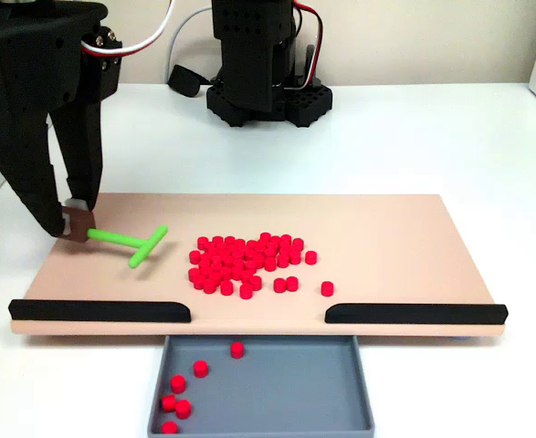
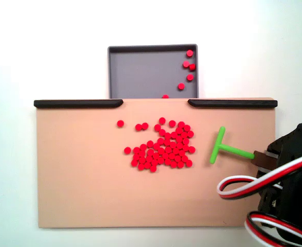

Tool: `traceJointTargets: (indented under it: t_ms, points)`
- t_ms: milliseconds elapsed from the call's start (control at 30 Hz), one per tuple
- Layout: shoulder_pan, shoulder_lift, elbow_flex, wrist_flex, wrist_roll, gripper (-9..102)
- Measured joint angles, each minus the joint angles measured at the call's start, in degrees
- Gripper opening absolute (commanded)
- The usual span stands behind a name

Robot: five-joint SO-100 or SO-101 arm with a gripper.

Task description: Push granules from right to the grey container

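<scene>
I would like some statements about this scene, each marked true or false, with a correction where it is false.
1. The gripper holds the green pusher stick by the end of its stem. True.
2. Most granules already lie in the grey container. False: most lie in a heap on the tan board; a few are in the container.
3. The pusher's crossbar presses into the heap. False: a bare gap of board lies between them.
4. Two black bars leave an opening at the container. True.
5. The container is empty. False: several granules lie inside.
</scene>
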Motion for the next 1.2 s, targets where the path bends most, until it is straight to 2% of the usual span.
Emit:
traceJointTargets:
  t_ms: [1200]
  points:
    - [-1.7, -3.4, -0.5, -3.5, 0.0, 0]
